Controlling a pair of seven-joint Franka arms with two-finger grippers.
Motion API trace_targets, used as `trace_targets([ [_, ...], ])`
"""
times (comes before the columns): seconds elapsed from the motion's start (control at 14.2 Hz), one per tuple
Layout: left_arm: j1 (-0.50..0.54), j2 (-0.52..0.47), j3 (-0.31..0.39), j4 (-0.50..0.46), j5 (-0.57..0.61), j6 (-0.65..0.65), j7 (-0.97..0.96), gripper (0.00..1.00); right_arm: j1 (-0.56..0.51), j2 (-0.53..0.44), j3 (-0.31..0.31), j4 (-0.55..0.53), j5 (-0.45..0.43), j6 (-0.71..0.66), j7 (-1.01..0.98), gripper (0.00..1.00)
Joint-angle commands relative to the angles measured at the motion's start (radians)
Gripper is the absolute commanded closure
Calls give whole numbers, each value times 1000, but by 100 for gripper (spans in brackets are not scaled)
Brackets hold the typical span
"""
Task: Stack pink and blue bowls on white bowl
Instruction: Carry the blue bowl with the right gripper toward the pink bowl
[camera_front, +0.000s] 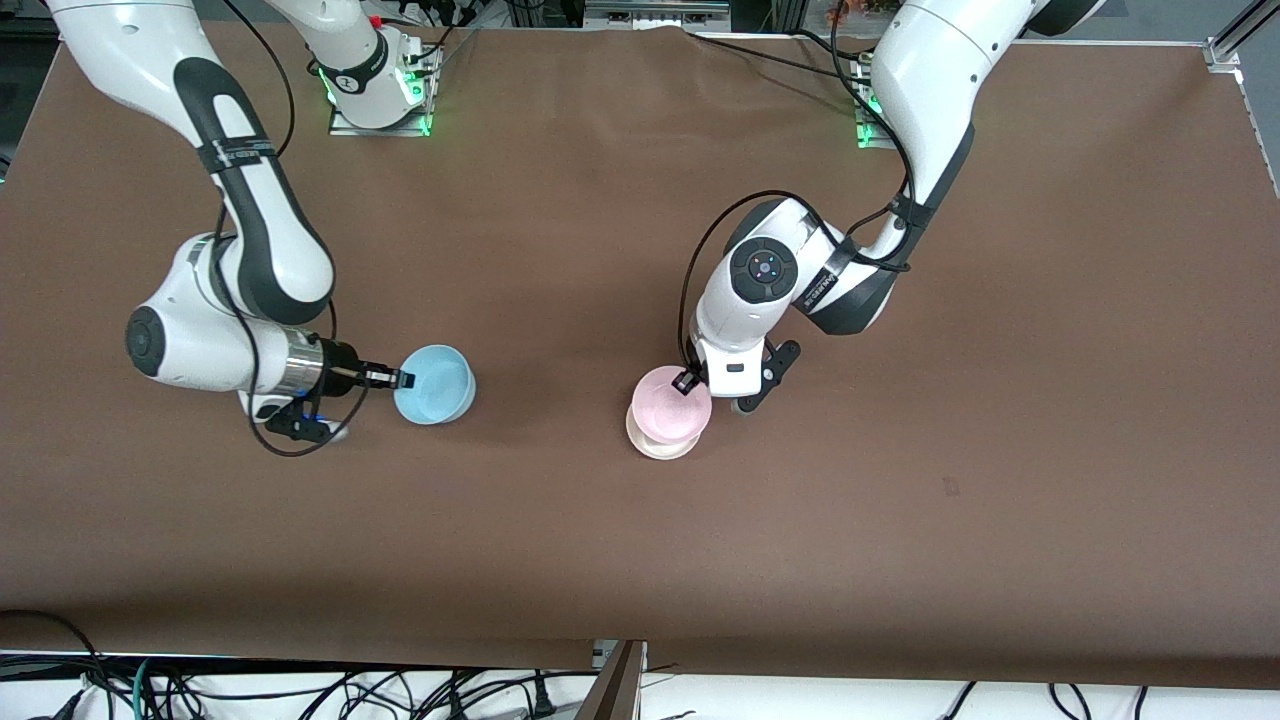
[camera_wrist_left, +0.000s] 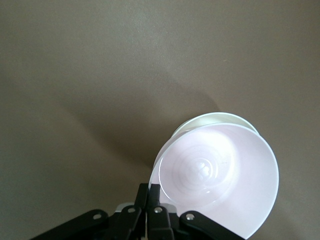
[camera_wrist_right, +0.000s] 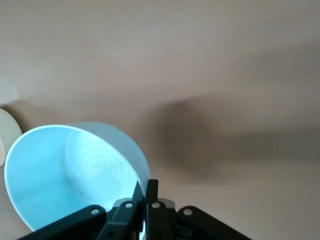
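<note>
1. The left gripper (camera_front: 688, 383) is clamped on the rim of the pink bowl (camera_front: 668, 402), held just over the white bowl (camera_front: 660, 444) at mid-table.
2. The right gripper (camera_front: 403, 379) pinches the rim of the blue bowl (camera_front: 436, 385), raised and tilted, toward the right arm's end of the table (camera_front: 640, 560).

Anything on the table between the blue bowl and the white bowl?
Nothing: the front view shows only bare tabletop between the blue bowl and the white bowl.
</note>
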Motion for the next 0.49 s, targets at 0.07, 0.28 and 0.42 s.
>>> trace_targets([
  [0.07, -22, 41, 12, 69, 16, -7, -43, 100, 34, 38, -3, 65, 16, -4, 58, 100],
  [0.28, -28, 60, 15, 88, 17, -6, -48, 100, 35, 38, -3, 65, 17, -4, 60, 100],
  [0.42, -31, 73, 18, 103, 17, -6, -49, 100, 42, 42, -3, 68, 17, -3, 60, 100],
])
